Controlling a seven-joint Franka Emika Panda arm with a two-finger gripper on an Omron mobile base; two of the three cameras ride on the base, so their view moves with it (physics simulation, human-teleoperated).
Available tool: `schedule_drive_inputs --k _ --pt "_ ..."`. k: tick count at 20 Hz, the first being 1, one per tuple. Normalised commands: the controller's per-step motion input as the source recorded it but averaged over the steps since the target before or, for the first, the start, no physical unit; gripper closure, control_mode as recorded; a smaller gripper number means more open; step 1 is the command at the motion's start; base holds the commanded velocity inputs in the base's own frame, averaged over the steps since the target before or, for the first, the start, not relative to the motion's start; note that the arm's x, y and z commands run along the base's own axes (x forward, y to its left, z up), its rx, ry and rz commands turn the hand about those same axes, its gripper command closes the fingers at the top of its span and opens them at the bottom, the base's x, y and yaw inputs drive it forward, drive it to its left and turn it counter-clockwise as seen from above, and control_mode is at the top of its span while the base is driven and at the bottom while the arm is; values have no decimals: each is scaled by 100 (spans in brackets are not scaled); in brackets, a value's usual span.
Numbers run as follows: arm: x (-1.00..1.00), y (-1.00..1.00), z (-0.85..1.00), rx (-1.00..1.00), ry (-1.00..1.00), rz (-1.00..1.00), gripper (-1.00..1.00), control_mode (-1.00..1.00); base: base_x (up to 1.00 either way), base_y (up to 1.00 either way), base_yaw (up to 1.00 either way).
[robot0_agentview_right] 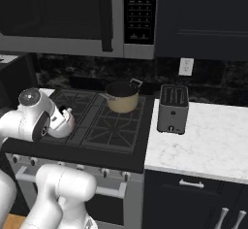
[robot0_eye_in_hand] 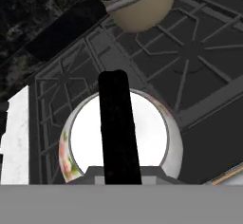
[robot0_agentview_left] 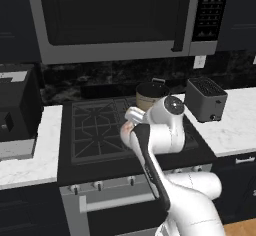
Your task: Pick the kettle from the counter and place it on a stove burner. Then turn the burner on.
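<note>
Black cooktop [robot0_agentview_right: 114, 126] sat between white counters under a microwave [robot0_agentview_left: 115, 17] — the hand view showed the kettle [robot0_eye_in_hand: 152, 137], its handle apparently clamped in the shut gripper [robot0_eye_in_hand: 118, 182].

Glossy white ceramic-looking kettle [robot0_eye_in_hand: 152, 137] with a matt black arched handle [robot0_eye_in_hand: 118, 123], sitting over matt black cast-iron grates [robot0_agentview_right: 104, 121]. Smooth tan enamel-like pot [robot0_agentview_right: 123, 102], brushed metal toaster [robot0_agentview_right: 172, 109], polished white marble tabletop [robot0_agentview_right: 208, 140].
</note>
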Motion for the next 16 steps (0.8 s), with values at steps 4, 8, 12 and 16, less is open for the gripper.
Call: schedule_drive_inputs --k 4,8,12,16 --pt "95 100 -43 19 14 -3 100 -100 0 0 0" --pt "100 100 -20 5 10 -13 100 -100 0 0 0" --pt "78 100 0 -23 7 -27 100 -100 0 0 0" --pt "7 17 0 -7 3 -2 100 -100 0 0 0"
